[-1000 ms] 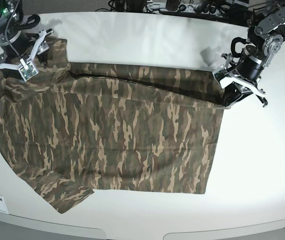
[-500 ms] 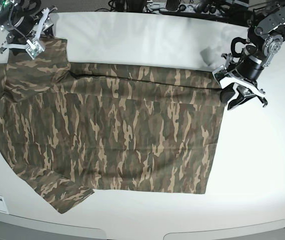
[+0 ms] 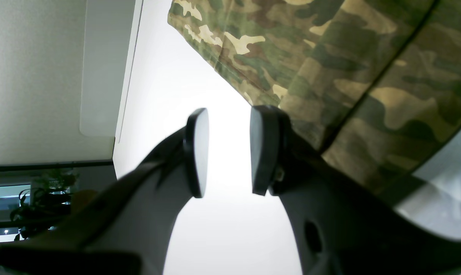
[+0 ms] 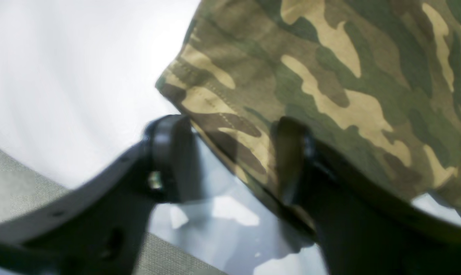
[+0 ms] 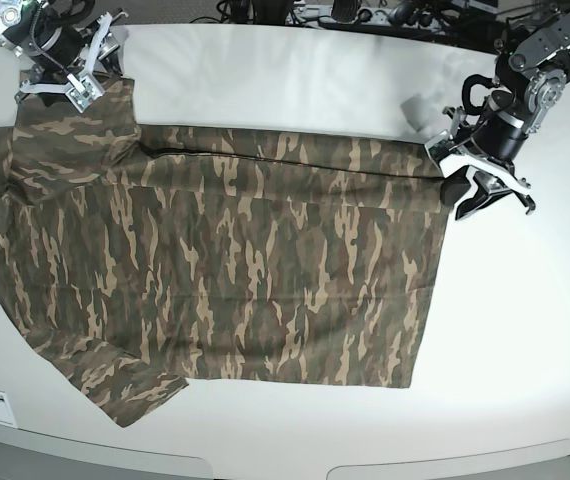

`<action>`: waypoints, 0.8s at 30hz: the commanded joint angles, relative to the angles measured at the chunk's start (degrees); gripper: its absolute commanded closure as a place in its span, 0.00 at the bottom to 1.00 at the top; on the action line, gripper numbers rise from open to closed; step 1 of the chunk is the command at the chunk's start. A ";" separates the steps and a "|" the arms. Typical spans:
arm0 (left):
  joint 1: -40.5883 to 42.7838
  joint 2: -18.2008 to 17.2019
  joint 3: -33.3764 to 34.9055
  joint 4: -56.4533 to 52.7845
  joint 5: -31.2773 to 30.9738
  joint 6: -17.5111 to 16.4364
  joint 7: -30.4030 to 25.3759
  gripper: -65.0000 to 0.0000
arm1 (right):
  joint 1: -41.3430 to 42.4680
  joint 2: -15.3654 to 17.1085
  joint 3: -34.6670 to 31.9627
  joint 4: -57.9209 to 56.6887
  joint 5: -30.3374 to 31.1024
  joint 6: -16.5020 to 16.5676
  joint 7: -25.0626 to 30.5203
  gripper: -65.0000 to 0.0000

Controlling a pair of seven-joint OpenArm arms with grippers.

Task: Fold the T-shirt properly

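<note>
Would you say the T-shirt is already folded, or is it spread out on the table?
Partly folded: the T-shirt lies flat, its far edge doubled over along a visible seam.

1. The base camera looks steeply down from high at the near side, taking in the whole table (image 5: 295, 70).
2. The left wrist camera sits well above the table behind its own fingers (image 3: 266, 149), facing the T-shirt (image 3: 348, 68) hem.
3. The right wrist camera likewise faces the same cloth's edge.
</note>
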 commanded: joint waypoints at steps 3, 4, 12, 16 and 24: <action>-0.33 -1.05 -0.52 0.74 0.59 1.11 -0.85 0.70 | -0.35 0.52 0.15 0.26 -1.57 -1.62 -0.33 0.88; -0.33 -1.05 -0.52 0.74 0.59 1.11 -0.85 0.70 | -0.33 0.52 0.15 0.26 -1.66 -1.66 -0.33 0.97; -0.35 -1.05 -0.52 0.74 0.61 1.11 -0.85 0.70 | 0.00 0.55 0.17 0.87 -2.14 -1.84 0.59 1.00; -0.35 -1.05 -0.52 0.74 0.61 1.11 -0.85 0.70 | 1.40 0.55 0.17 3.82 -5.60 -4.17 0.83 1.00; -0.35 -1.05 -0.52 0.74 0.83 1.11 -0.85 0.70 | 8.55 0.55 0.15 4.44 -8.92 -5.14 7.15 1.00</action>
